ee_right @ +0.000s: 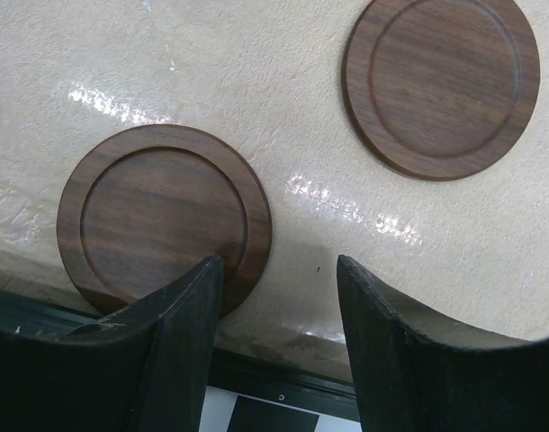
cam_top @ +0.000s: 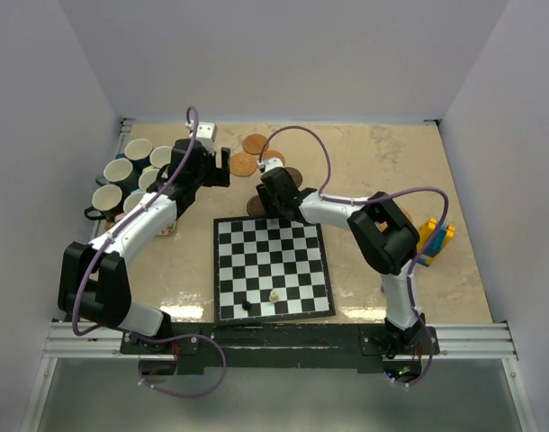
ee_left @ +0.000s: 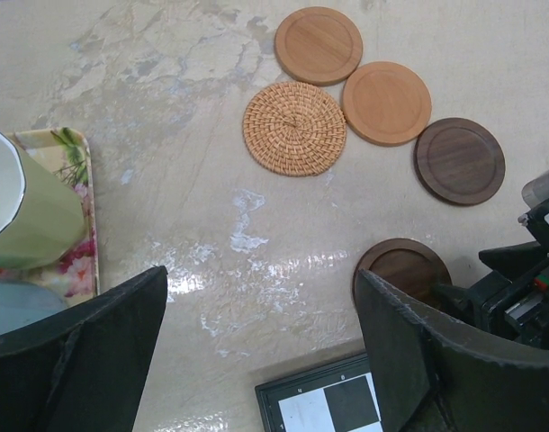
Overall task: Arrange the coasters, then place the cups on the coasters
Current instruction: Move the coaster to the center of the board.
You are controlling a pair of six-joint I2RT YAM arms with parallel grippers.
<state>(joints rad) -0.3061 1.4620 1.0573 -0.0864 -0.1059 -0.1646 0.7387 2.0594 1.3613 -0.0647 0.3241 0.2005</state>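
The table (cam_top: 373, 162) carries five coasters (cam_top: 255, 144) in a loose cluster near the middle of its far edge. Two tan wooden coasters (ee_left: 318, 45) lie closest to that edge, just beside each other. A woven coaster (ee_left: 294, 128) lies just beside both, on the left. A first dark coaster (ee_left: 459, 160) lies just beside the nearer tan one, on the right. A second dark coaster (ee_right: 164, 216) lies apart from the others, just beyond the far edge of the chessboard (cam_top: 273, 268).

The right gripper (ee_right: 279, 297) sits low over the second dark coaster. Its fingers stand apart. One finger (ee_right: 166, 342) overlaps the coaster's rim and the other is over bare table, so the coaster is not clamped between them.

The left gripper (ee_left: 261, 360) hovers above bare table between the floral mat (ee_left: 72, 225) and the coaster cluster. Its fingers are spread wide with nothing between them.

The cups (cam_top: 119, 171), six in number, stand grouped at the far left corner of the table, well apart from the coasters. A pale green cup (ee_left: 31, 216) stands on the floral mat with a light blue cup (ee_left: 13, 306) just beside it. Whether every cup stands on the mat cannot be told.
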